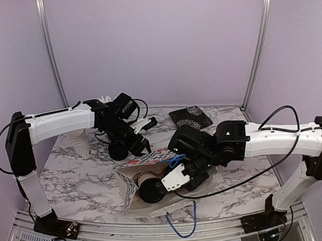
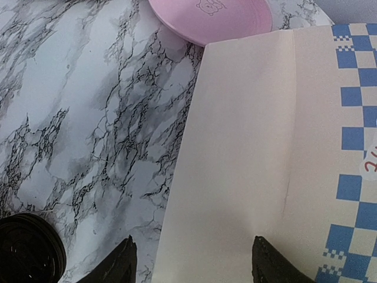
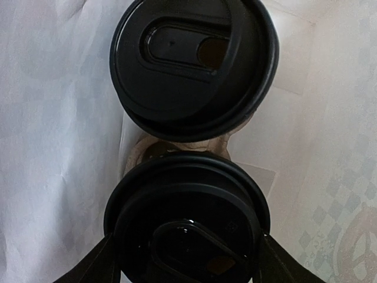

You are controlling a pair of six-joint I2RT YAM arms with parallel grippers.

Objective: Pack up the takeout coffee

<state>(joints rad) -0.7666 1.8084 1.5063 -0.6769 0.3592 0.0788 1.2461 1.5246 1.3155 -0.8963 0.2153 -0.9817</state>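
Observation:
A paper bag with blue checks (image 1: 147, 161) lies on its side, its mouth toward the front edge of the table. In the right wrist view two takeout coffee cups show by their black lids inside the bag's pale interior (image 3: 53, 118). One cup (image 3: 194, 65) sits deeper in. The other (image 3: 187, 218) is between my right gripper's fingers (image 3: 271, 262). My right gripper (image 1: 174, 181) is shut on this cup (image 1: 149, 186) at the bag's mouth. My left gripper (image 2: 191, 265) is open, its jaws spread over the bag's upper panel (image 2: 253, 147), and it also shows in the top external view (image 1: 140, 145).
A pink plate (image 2: 209, 15) lies beyond the bag. A black round object (image 2: 26, 250) sits beside my left fingers. A stack of plain white cups (image 1: 79, 140) stands at the left. A black patterned mat (image 1: 190, 117) lies at the back. A blue bag handle hangs at the front edge.

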